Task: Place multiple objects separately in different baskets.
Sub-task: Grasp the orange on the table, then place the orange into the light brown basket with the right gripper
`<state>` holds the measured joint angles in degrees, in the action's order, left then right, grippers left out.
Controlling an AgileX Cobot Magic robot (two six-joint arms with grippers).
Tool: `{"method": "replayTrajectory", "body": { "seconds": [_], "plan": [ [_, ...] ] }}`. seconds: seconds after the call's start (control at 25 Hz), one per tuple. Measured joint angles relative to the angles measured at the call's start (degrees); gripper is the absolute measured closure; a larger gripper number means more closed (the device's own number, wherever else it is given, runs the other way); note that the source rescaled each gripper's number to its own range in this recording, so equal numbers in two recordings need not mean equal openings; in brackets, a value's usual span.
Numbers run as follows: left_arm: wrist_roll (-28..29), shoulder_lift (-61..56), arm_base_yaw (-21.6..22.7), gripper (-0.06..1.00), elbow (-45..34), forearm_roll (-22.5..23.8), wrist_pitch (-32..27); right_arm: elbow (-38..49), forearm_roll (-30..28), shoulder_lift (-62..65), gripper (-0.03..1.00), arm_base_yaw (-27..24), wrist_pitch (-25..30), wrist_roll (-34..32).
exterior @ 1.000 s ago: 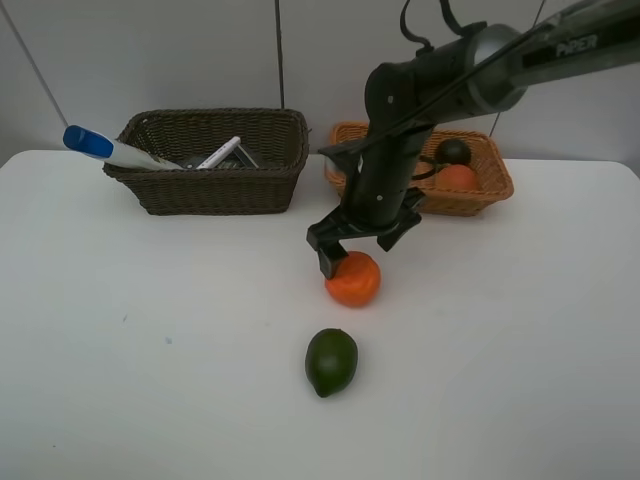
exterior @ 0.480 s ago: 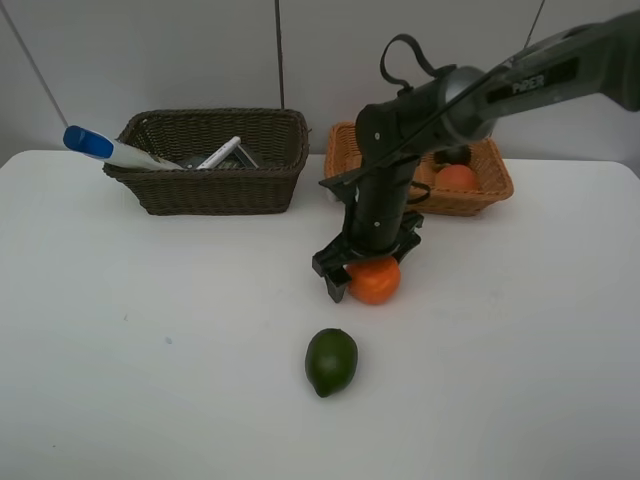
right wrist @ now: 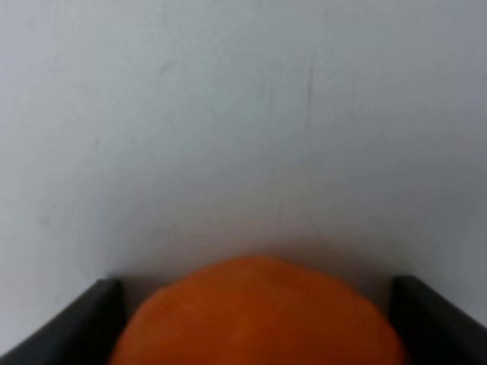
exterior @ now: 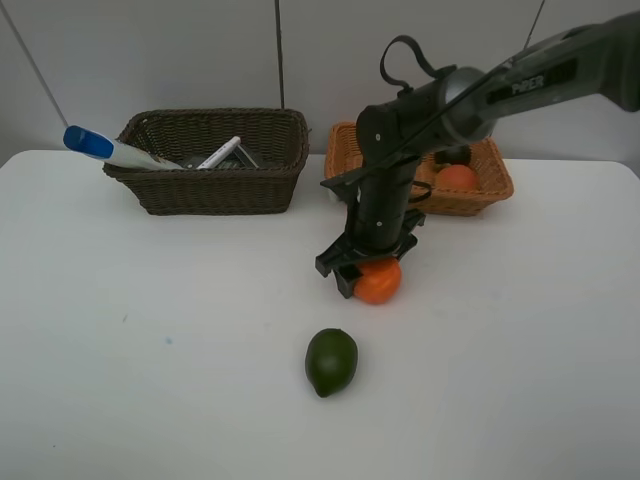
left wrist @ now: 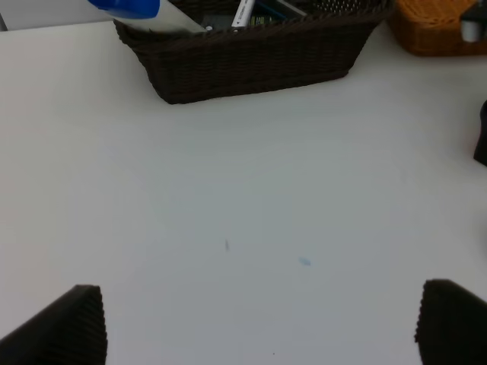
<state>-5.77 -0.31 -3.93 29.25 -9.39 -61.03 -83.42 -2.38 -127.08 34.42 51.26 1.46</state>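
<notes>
My right gripper (exterior: pixel 365 268) stands over the bumpy orange (exterior: pixel 378 283) on the white table, its fingers closed against both sides of the fruit; the right wrist view shows the orange (right wrist: pixel 259 319) filling the gap between the two fingers. The green lime (exterior: pixel 331 362) lies on the table just in front. The dark brown basket (exterior: pixel 210 190) holds the blue-capped tube (exterior: pixel 105 149) and the marker (exterior: pixel 220 152). The light tan basket (exterior: pixel 470 200) holds the peach (exterior: pixel 457 178) and the dark round fruit (exterior: pixel 453 151). My left gripper (left wrist: pixel 259 327) is open and empty above bare table.
The right arm reaches down in front of the tan basket and hides part of it. The left wrist view shows the dark basket (left wrist: pixel 251 61) and a corner of the tan basket (left wrist: pixel 430 26). A white wall stands behind both baskets.
My right gripper came down over the orange, nudging it slightly to the right, and its fingers closed in on it. The lime and baskets have not moved.
</notes>
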Motion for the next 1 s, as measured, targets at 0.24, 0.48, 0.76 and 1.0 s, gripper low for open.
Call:
{"method": "replayTrajectory", "body": {
  "seconds": [0.24,0.48,0.76,1.0],
  "plan": [
    [0.0,0.0,0.0,-0.06,0.0,0.0,0.0,-1.1,0.9,1.0,0.63,0.0,1.3,0.0],
    [0.0,0.0,0.0,-0.06,0.0,0.0,0.0,-11.9,0.8,7.2,0.63,-0.3,5.3,0.0],
    [0.0,0.0,0.0,-0.06,0.0,0.0,0.0,-23.5,-1.6,6.9,0.63,-5.6,0.4,0.0],
    [0.0,0.0,0.0,-0.06,0.0,0.0,0.0,-23.9,-1.9,2.1,0.63,-12.3,-8.0,0.0]
  ]
}}
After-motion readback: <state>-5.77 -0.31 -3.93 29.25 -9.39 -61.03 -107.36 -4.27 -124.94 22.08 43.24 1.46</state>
